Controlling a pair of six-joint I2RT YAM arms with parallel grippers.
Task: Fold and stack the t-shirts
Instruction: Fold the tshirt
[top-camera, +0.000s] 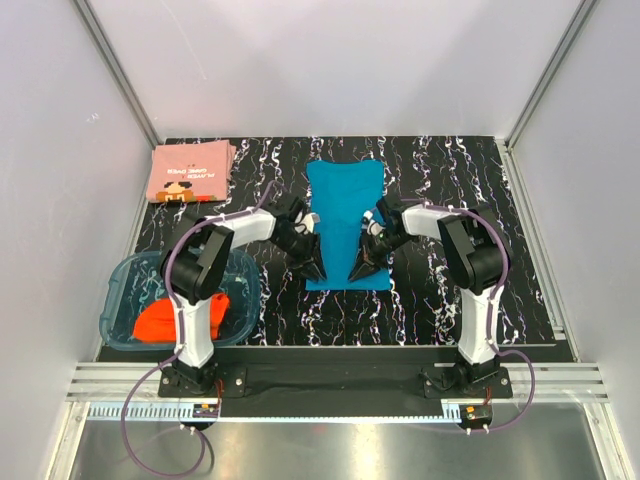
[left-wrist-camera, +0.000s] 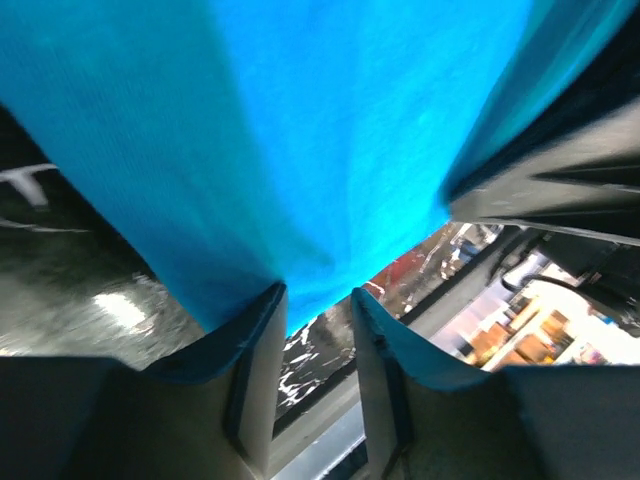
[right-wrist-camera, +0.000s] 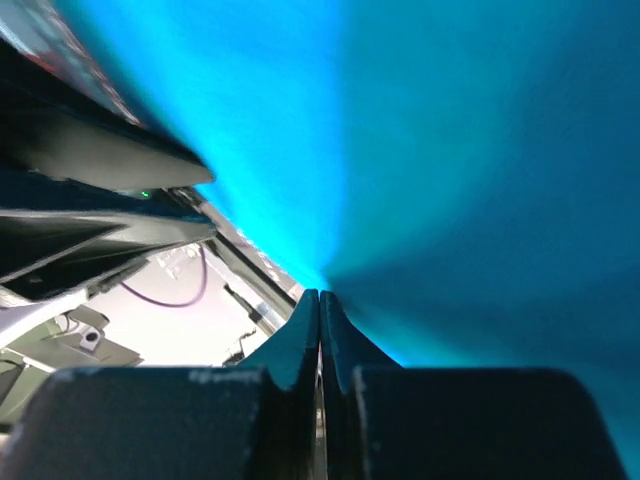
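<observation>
The teal-blue t-shirt (top-camera: 345, 195) lies in a long strip in the middle of the dark marbled table. My left gripper (top-camera: 314, 270) is at its near left corner. In the left wrist view the gripper (left-wrist-camera: 318, 298) is open, its fingers apart with the cloth's edge (left-wrist-camera: 300, 120) at their tips. My right gripper (top-camera: 358, 272) is near the middle of the near edge. In the right wrist view it (right-wrist-camera: 320, 297) is shut on the teal cloth (right-wrist-camera: 450, 150). The salmon-pink printed t-shirt (top-camera: 192, 172) lies folded at the back left. The orange-red t-shirt (top-camera: 168, 318) lies crumpled in the tub.
The clear blue-tinted tub (top-camera: 125, 290) stands at the near left, beside the left arm's base. White walls with metal rails close in the table at the back and both sides. The table's near edge (top-camera: 330, 347) runs just behind the arm bases.
</observation>
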